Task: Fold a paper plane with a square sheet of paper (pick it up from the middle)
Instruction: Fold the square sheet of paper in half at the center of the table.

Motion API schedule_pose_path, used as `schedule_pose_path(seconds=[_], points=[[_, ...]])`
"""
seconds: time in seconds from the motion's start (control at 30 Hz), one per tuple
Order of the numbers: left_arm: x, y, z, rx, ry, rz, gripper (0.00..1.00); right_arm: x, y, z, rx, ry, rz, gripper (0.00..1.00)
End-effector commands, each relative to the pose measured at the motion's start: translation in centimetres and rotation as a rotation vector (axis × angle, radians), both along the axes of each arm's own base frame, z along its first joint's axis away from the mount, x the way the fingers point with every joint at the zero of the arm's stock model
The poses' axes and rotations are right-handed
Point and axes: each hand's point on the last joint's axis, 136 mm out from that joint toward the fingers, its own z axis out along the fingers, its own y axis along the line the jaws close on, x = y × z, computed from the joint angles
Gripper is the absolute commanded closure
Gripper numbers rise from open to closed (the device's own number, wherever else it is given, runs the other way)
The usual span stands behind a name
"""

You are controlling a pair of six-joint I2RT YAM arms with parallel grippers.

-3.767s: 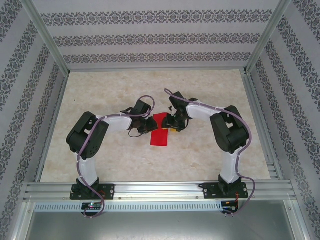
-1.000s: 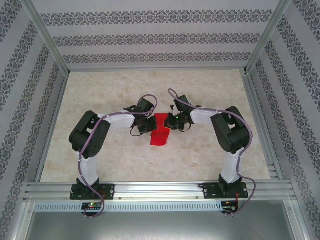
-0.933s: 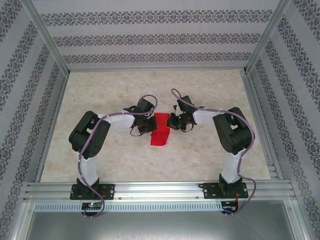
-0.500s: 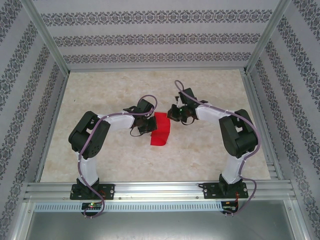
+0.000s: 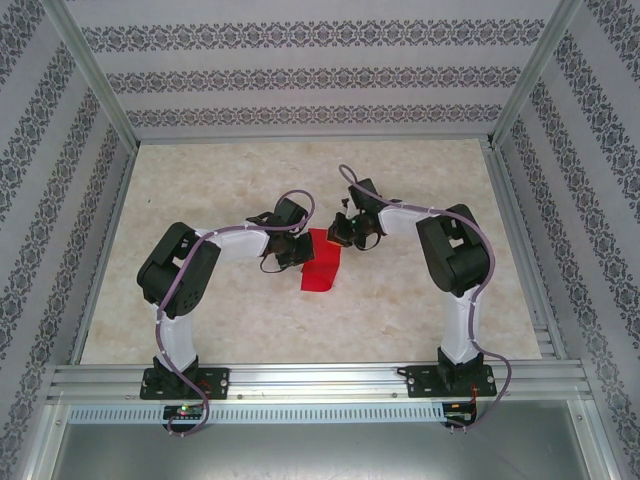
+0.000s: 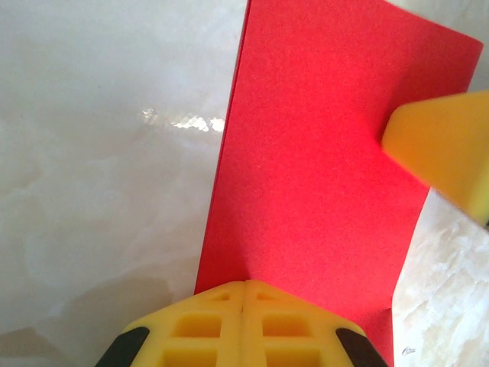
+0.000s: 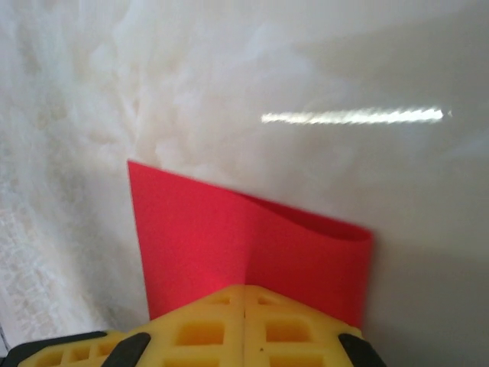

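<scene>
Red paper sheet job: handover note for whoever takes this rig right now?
Left gripper: shut, tips down on the left edge of the thin red paper sheet.
Right gripper: shut, tips pressing the sheet's far right part; the paper puckers there.
Paper: mid pale marble-look table, between the arms, a rectangle, apparently doubled over with a soft rounded fold.
Done: first half fold, not sharply creased.
Left: crease it, nose folds, wings; no dart shape yet.

Right wrist view: at 6 o'clock you see your right gripper (image 7: pixel 244 297), yellow fingers pressed together, tip against the red paper (image 7: pixel 191 229), whose 3 o'clock edge curls up off the pale marbled table (image 7: pixel 229 84).
</scene>
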Motion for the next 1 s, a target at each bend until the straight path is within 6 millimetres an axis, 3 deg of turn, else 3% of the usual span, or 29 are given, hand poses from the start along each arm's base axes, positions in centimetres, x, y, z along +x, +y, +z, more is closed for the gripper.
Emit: schedule_pose_path(seconds=[0.0, 0.2, 0.37, 0.43, 0.53, 0.73, 0.97], points=[[-7.8, 7.0, -8.1, 0.33, 0.288, 0.014, 1.0, 1.4, -3.1, -1.7, -0.066, -0.01, -0.058, 1.0], [-8.0, 7.0, -8.2, 0.328, 0.29, 0.014, 1.0, 4.3, -5.7, -1.0, -0.116, -0.063, -0.102, 1.0], [-7.7, 6.8, -8.2, 0.324, 0.285, 0.014, 1.0, 4.9, -5.6, 3.7, -0.09, -0.217, -0.104, 1.0], [-7.7, 6.8, -8.2, 0.324, 0.284, 0.013, 1.0, 3.8, -5.0, 5.2, -0.067, -0.24, -0.087, 1.0], [-7.7, 6.8, -8.3, 0.326, 0.283, 0.013, 1.0, 0.7, -3.4, 5.9, -0.026, -0.211, -0.045, 1.0], [-7.7, 6.6, -8.4, 0.324, 0.279, 0.009, 1.0, -5.3, 0.3, 4.7, 0.045, -0.079, 0.022, 1.0], [-7.6, 6.5, -8.3, 0.324, 0.274, 0.011, 1.0, -8.1, 2.3, 2.0, 0.032, 0.01, 0.092, 1.0]])
